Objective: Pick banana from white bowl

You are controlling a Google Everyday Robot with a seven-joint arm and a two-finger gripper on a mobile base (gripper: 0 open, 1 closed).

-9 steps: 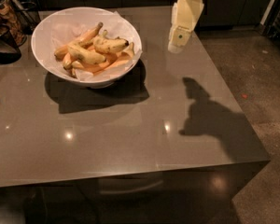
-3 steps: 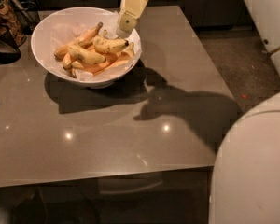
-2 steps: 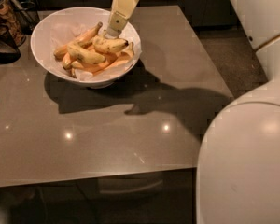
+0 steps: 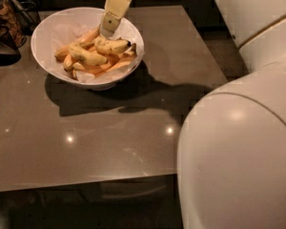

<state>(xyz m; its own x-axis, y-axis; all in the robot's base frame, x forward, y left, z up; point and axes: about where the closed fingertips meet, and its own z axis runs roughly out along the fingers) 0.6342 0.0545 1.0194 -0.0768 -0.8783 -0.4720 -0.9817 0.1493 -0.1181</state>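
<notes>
White bowl (image 4: 40, 56) holds the banana (image 4: 112, 46); my gripper (image 4: 107, 31) hangs just over it, whether gripping I cannot tell.

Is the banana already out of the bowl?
No, the banana lies inside the white bowl among other bananas, with the gripper close above it.

hand (image 4: 106, 31) — low over white bowl (image 4: 47, 32) | tip close to banana (image 4: 112, 46) | bowl — on grey table (image 4: 133, 132)
</notes>
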